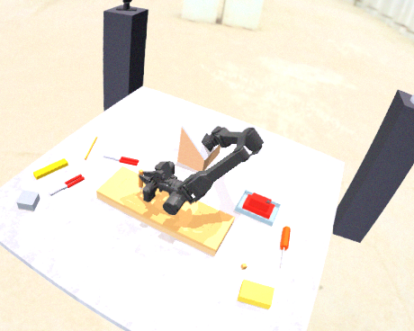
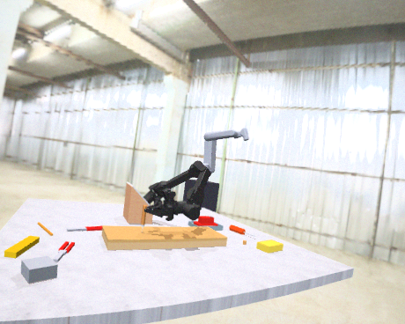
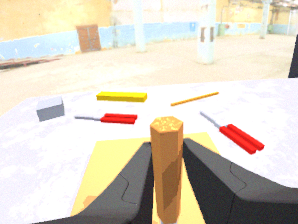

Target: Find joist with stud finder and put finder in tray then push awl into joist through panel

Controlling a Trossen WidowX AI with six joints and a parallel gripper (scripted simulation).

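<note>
My gripper (image 1: 145,183) (image 2: 147,212) (image 3: 166,146) is shut on the awl (image 1: 139,181) (image 2: 143,217) (image 3: 166,156), which has a brown wooden handle. The awl stands upright with its metal tip down at the wooden floor panel (image 1: 209,234) (image 2: 163,239) (image 3: 100,179), near the panel's left end. In the wrist view the tip is out of sight; I cannot tell how deep it sits. The red stud finder (image 1: 257,204) (image 2: 204,219) lies in the light blue tray (image 1: 239,203) (image 2: 216,227) to the right of the panel.
A wooden wedge (image 1: 191,153) stands behind the panel. Left of it lie two red-handled pliers (image 1: 123,159) (image 1: 69,183), a yellow bar (image 1: 50,168), an orange stick (image 1: 91,147) and a grey cube (image 1: 28,200). An orange screwdriver (image 1: 284,238) and a yellow block (image 1: 256,294) lie right. Dark pillars (image 1: 124,49) (image 1: 382,166) flank the table.
</note>
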